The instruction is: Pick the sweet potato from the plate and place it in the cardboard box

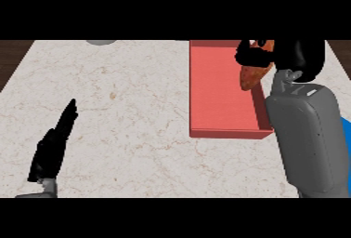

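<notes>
My right hand point(257, 55) is at the upper right, over the far right side of a red-pink open box point(223, 100). Its fingers are curled round an orange-brown sweet potato point(252, 75), whose lower end hangs out below the hand above the box's inside. The grey right forearm point(305, 135) is just right of the box's right wall. A strip of blue point(345, 135), perhaps the plate, shows at the right edge behind the forearm. My left hand point(53, 144) rests at the lower left, fingers straight and pointing up, holding nothing.
The box stands on a pale marble counter point(116, 107). A grey round object point(101, 42) peeks in at the counter's far edge, upper left. Dark wood point(14, 56) borders the counter at the far left and right corners.
</notes>
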